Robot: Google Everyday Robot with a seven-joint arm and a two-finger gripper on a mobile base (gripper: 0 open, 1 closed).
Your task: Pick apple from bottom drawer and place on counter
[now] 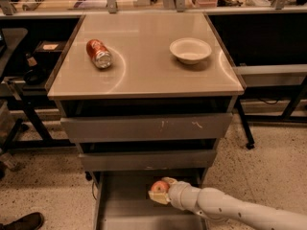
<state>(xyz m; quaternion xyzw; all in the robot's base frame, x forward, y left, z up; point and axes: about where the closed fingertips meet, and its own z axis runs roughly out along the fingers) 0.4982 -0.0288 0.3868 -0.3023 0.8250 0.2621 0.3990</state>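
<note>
The gripper [159,191] reaches from the right into the open bottom drawer [125,210], fingers closed around the apple [159,187]. Above it sit two drawers, then the counter [144,66], bearing a can [99,53] and a bowl [190,50].

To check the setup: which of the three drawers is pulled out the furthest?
The bottom drawer; its floor shows, with the pincer at the apple inside. The upper two barely protrude.

Can [99,53] left, bowl [190,50] right on counter [144,75]; hand [160,194] with apple [159,187] over bottom drawer [120,210].
</note>
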